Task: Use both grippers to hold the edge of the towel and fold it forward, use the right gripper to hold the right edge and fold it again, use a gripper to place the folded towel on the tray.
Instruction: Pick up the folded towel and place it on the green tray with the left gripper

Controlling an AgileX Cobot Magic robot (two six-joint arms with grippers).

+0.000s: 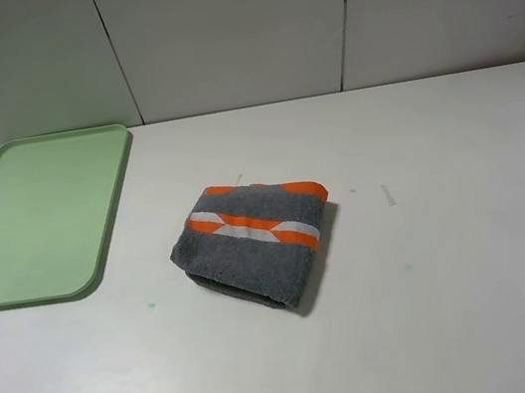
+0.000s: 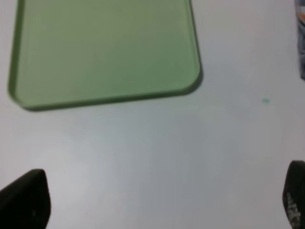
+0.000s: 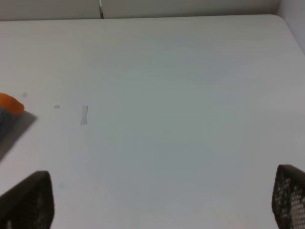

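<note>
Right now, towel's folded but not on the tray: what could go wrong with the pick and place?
The towel is a loose stack with layers open along its near edge; a shallow pinch may lift only the top layer and unfold it. The tray has a raised rim; a low carry could snag there. Both grippers are open and clear of it.

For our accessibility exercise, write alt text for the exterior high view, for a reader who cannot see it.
A folded grey towel with orange and white stripes lies near the middle of a white table. An empty light green tray sits apart at the far left. No robot arm shows.
</note>
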